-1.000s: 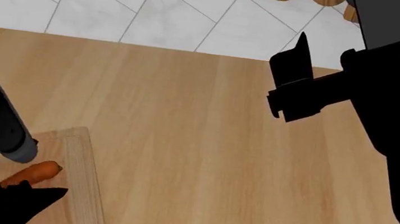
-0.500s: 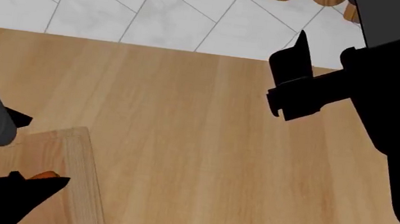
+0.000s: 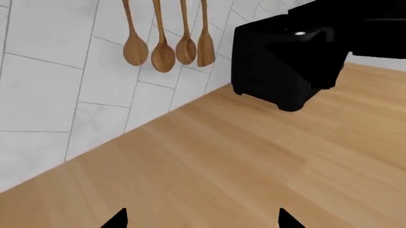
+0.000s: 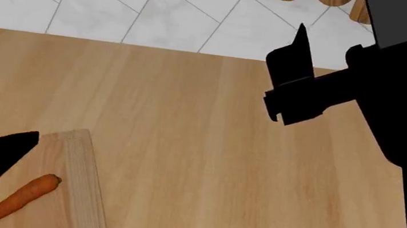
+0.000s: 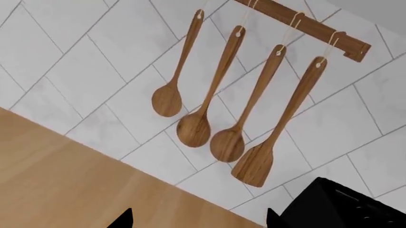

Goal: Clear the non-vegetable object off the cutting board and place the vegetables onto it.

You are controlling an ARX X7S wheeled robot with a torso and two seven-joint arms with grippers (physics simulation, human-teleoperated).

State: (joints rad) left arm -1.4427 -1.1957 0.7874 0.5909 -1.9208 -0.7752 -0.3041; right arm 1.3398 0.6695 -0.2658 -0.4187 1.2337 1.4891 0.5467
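Observation:
The orange carrot (image 4: 21, 199) lies free on the light wooden cutting board (image 4: 82, 183), whose corner shows at the lower left of the head view. My left gripper (image 4: 13, 102) is open and empty, its black fingers spread at the left edge above the board. In the left wrist view it (image 3: 201, 221) has only bare counter between its tips. My right gripper (image 4: 294, 61) hangs high over the back right of the counter, and in the right wrist view it (image 5: 198, 219) is open and empty. The cheese wedge and the chili pepper are out of view.
Wooden spoons (image 5: 209, 123) hang on a rail on the white tiled wall, and also show in the left wrist view (image 3: 163, 52). A black appliance (image 3: 279, 71) stands on the wooden counter (image 4: 198, 159) by the wall.
My left gripper, which was down over the carrot, has opened and drawn away to the left. The carrot now lies in full view on the board. The right gripper shifted slightly.

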